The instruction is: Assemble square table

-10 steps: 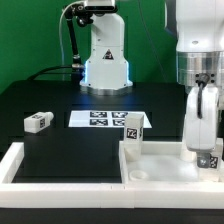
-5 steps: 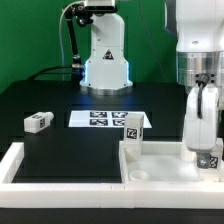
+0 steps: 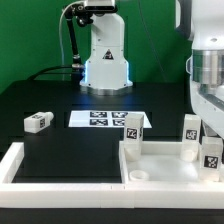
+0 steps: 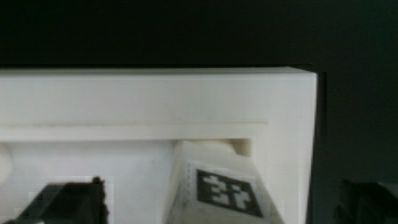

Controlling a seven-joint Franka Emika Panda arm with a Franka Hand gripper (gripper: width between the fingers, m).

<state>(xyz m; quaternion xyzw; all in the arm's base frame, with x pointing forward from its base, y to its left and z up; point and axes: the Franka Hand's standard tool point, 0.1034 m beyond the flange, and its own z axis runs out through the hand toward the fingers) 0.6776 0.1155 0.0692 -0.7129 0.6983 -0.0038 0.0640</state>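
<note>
The square table's white panel (image 3: 160,168) lies at the front right, raised rim up. One tagged leg block (image 3: 134,127) stands upright at its far-left corner. Two more (image 3: 191,129) (image 3: 211,150) stand at its right side. Another leg block (image 3: 38,121) lies loose on the black surface toward the exterior view's left. My hand (image 3: 208,85) hangs above the right-side blocks. In the wrist view my gripper (image 4: 222,205) is open, and its dark fingers (image 4: 71,200) stand well apart on either side of a tagged leg block (image 4: 228,188) by the panel's rim (image 4: 160,95), touching nothing.
The marker board (image 3: 98,119) lies flat behind the panel. White bars (image 3: 20,160) frame the black work surface at the front and the exterior view's left. The arm's white base (image 3: 104,60) stands at the back.
My hand has shifted a little sideways above the right-side leg blocks, uncovering one that it hid before. Its jaws stayed open. The blocks and the panel have not moved.
</note>
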